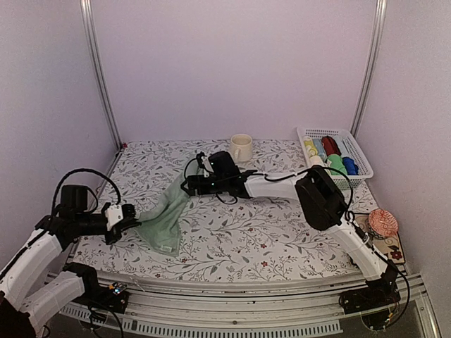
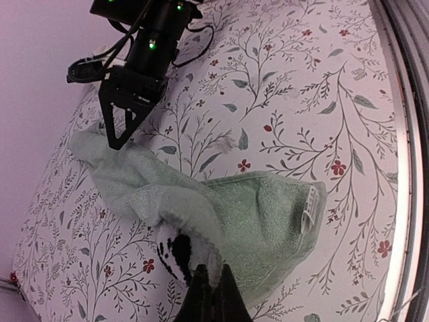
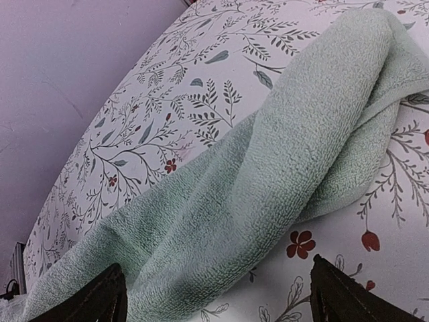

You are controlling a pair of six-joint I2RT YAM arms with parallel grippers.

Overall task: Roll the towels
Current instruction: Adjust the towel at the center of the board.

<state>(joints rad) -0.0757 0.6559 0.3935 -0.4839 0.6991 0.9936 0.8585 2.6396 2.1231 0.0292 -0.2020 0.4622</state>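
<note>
Green towel (image 1: pixel 165 218) lay bunched and twisted on the table (image 1: pixel 246 239), on the arms' side of the mug (image 1: pixel 241 148) and to its left. It ran as a long diagonal away from the mug and was not rolled.

Left gripper (image 2: pixel 211 295) was clenched on the towel end farthest from the mug, with cloth draped over its fingers. Right gripper (image 1: pixel 187 184) hung low over the end closest to the mug. Its jaws were spread wide, one fingertip on either side of a thick fold, and they gripped nothing.

Judgement: the step in hand looked like taking hold of the second end, so the towel could be pulled flat before any rolling.

To do it well:
- Close the right gripper on a single edge or corner, not the whole doubled fold, or the twist would likely stay in.
- Keep the left grip firm as the anchor.
- Draw the mug-side end toward the mug, low over the table, until the cloth lies in one layer.
</note>
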